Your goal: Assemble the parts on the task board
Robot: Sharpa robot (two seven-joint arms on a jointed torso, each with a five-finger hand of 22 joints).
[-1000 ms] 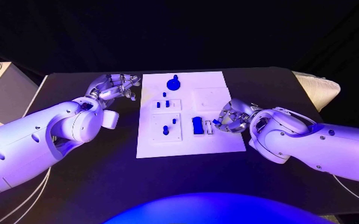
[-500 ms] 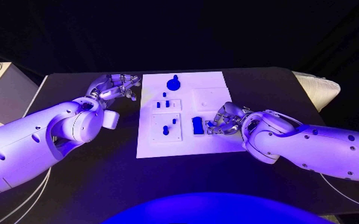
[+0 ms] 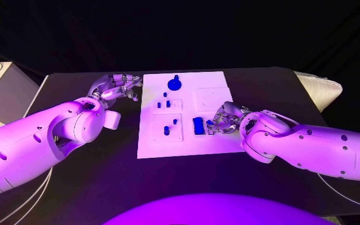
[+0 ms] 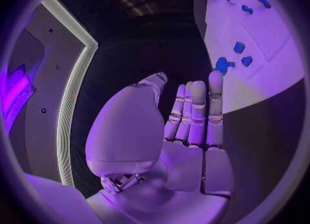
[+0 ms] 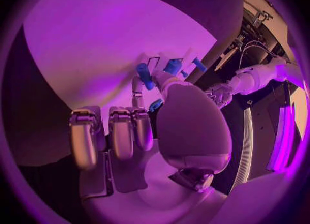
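Parts (image 3: pixel 174 84) are seen scattered across the board (image 3: pixel 214 87) mid-worktop (image 3: pixel 270 87); assembly is judged barely begun. Left robot hand (image 3: pixel 116 86) is held open, empty, beside the board. Right robot hand (image 3: pixel 223 121) is closed around a block (image 3: pixel 198 125); a firm hold cannot be told.

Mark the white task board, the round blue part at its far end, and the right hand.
White task board (image 3: pixel 191 147), head view, bare near strip.
Round blue part (image 3: pixel 174 85), head view, disc centre.
Right hand (image 3: pixel 222 119), head view, mid-hand.

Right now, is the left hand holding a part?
No, the left hand is flat with straight fingers and nothing in it, beside the board.
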